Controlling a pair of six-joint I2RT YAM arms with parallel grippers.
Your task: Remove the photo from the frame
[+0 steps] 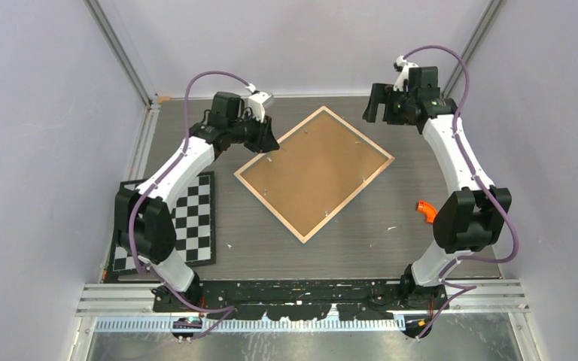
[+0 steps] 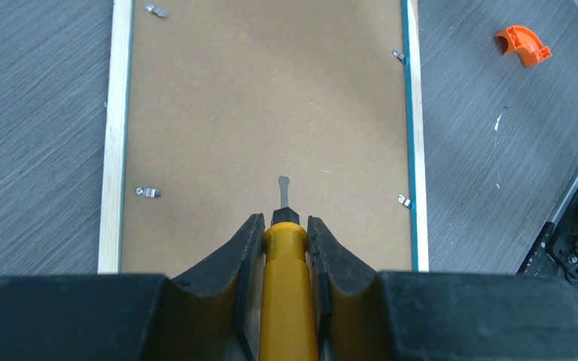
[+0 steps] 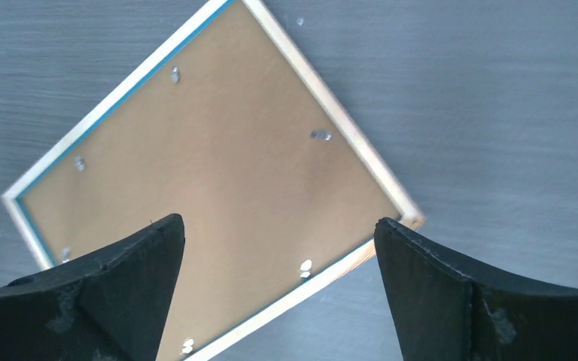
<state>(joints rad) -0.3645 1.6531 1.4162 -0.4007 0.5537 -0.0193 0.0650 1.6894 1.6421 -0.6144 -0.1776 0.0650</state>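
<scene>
Brown fibreboard faces up: the frame (image 1: 314, 173) lies face-down on the grey worktop (image 1: 391, 248), in the middle of the top view, turned so its corners point like a diamond. Its light wood rim and a thin blue inner edge show around the back, and small metal tabs (image 2: 147, 192) sit along the long sides. The photo is not in sight with the back upward. At the frame's upper-left edge the left claw (image 2: 284, 222) pinches the yellow handle of a screwdriver (image 2: 288, 301), whose flat tip reaches out over the fibreboard; whether the tip touches it cannot be told. The right claw (image 3: 277, 222) is spread wide, hanging above the worktop at the upper right of the top view, beyond the frame's far corner. A small orange curved piece (image 1: 424, 211) lies at the right, well apart from the frame, and a checkerboard (image 1: 196, 218) lies at the left.
</scene>
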